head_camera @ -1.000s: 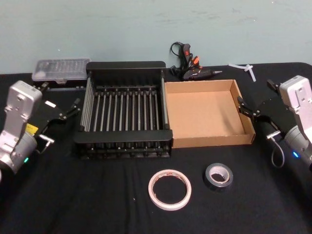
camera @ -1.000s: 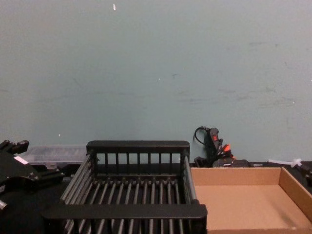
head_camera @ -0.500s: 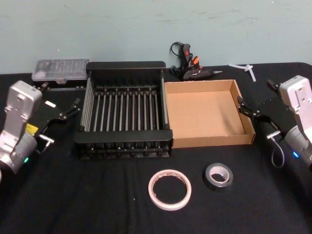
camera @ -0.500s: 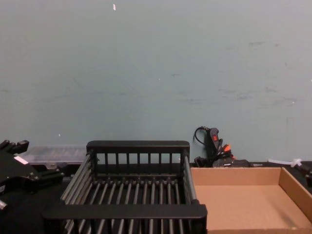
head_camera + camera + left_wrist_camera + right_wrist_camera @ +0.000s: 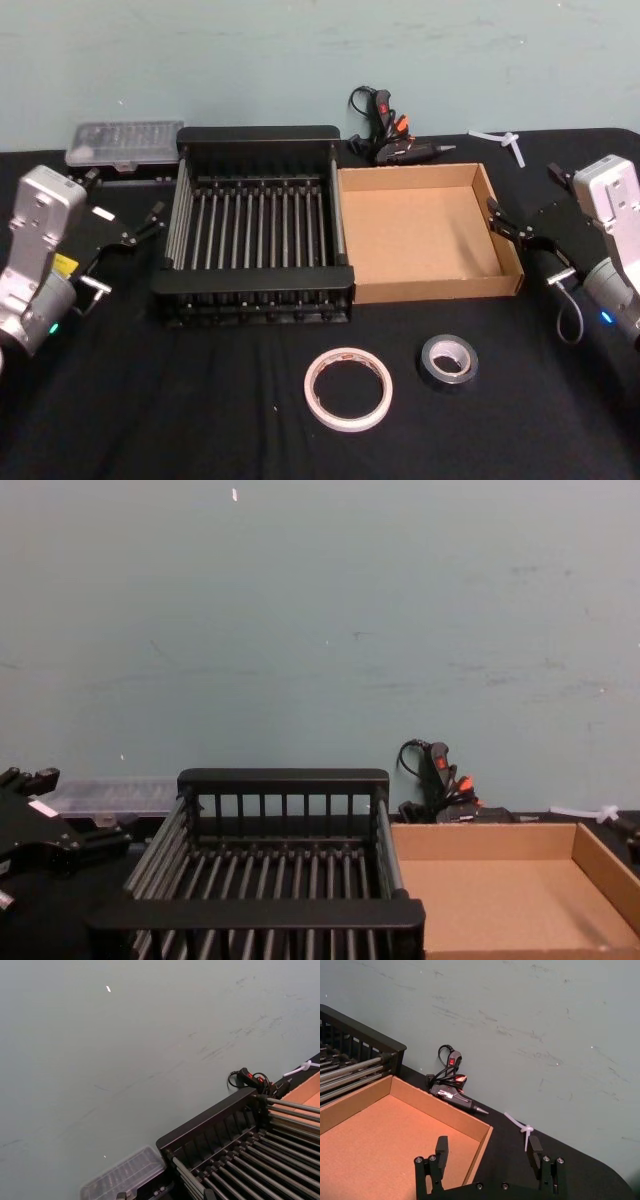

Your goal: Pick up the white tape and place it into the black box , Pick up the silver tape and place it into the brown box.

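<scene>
While both rolls lie flat on the black table (image 5: 150, 400), the white tape (image 5: 348, 388) sits at about 6 o'clock from the middle of the head view, and the silver tape (image 5: 449, 361) lies near it at its 2 o'clock, the two apart. Behind them, the black box (image 5: 260, 135) stands at 11 o'clock from the white tape, and the brown box (image 5: 430, 290) touches its right side, at 12 o'clock from the silver tape. At the far edge, a black glue gun (image 5: 392, 140) lies at 12 o'clock from the brown box, a white zip tie (image 5: 505, 140) at its 1 o'clock, and a clear plastic case (image 5: 123, 143) at 10 o'clock from the black box. Out at 9 o'clock, the left gripper (image 5: 140, 227) hangs beside the black box, its jaws spread and holding nothing. At 3 o'clock, the right gripper (image 5: 520, 232) hovers at the brown box's right wall, jaws likewise spread and unladen.
</scene>
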